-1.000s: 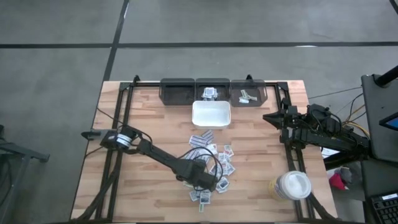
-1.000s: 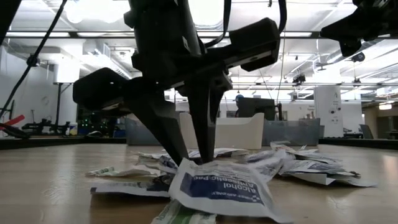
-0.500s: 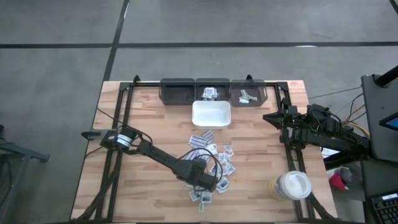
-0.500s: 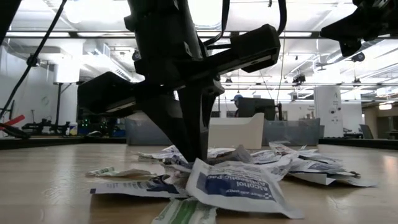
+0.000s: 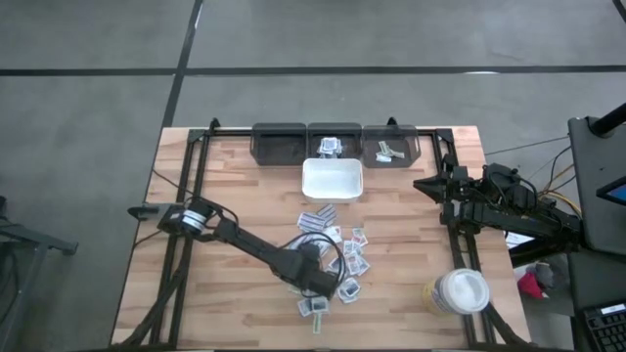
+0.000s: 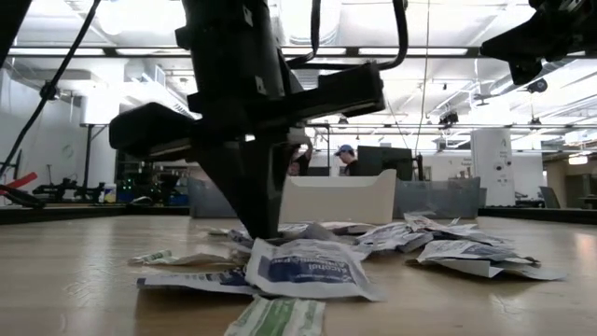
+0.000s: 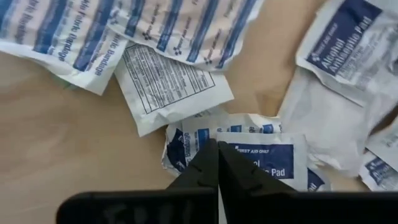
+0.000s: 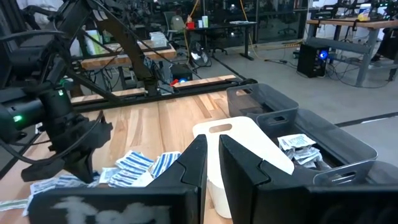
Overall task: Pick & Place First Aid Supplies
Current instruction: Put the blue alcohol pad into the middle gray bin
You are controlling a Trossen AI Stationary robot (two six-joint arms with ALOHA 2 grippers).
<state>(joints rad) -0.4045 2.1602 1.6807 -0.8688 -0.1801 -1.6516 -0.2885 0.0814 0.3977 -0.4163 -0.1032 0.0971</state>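
Where a second ago its fingers stood spread over the heap, the left gripper now has them pressed together, tips down on the table among the first aid supplies, meeting at the edge of a blue-printed pad packet; whether that packet is actually pinched cannot be told. In the low view the blue-labelled packet in front of the gripper now lies flatter and further left than before. Just beyond the fingertips lies a packet with black small print, and past it blue-striped packets. The scattered pile spreads around the gripper on the wooden table, mostly to its far side, toward the white tray. Behind the tray stand three dark bins, two of them holding a few packets. The right gripper waits well apart at the table's right edge, fingers slightly parted and empty, unmoved. A white-lidded jar sits near that side's front corner.
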